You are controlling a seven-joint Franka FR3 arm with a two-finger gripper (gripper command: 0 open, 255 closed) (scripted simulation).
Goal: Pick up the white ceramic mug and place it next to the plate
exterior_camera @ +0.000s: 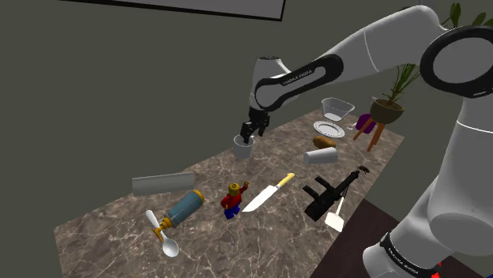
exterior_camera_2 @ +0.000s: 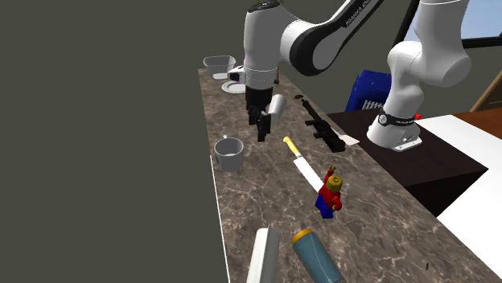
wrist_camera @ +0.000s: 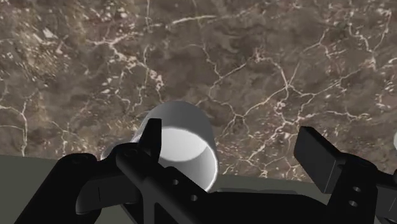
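Desk: a long brown marble-patterned desk [exterior_camera: 111,225] with white veins; its far long edge meets a plain grey-green wall [exterior_camera: 118,79].
Mug: a pale grey-white round mug [exterior_camera: 243,146] stands upright, mouth up, close to the wall-side edge and about midway along the desk, well apart from the plate.
Tool: the all-black two-finger tool [exterior_camera_2: 261,133] hangs close above the mug, fingers apart, clasping nothing.
Plate: a white round plate [exterior_camera: 327,129] sits toward the desk's end at the shoulder view's right, near a white basin-shaped dish [exterior_camera: 337,108].
Open room: bare marble lies around the mug; the nearest things are a yellow-handled knife [exterior_camera: 267,193] and a pale cylinder on its side [exterior_camera: 320,156].
Stand-side edge: a black rifle-shaped toy [exterior_camera: 325,193] and a white spatula [exterior_camera: 335,219] lie there.
Shoulder view: the tool overlaps the mug's top.
Second exterior view: the tool stands off the mug toward the desk's middle; a red-and-blue toy figure with a yellow head [exterior_camera_2: 330,193] stands nearer the camera.
Wrist view: one finger [wrist_camera: 149,143] crosses the mug's rim, and the other is over bare marble.
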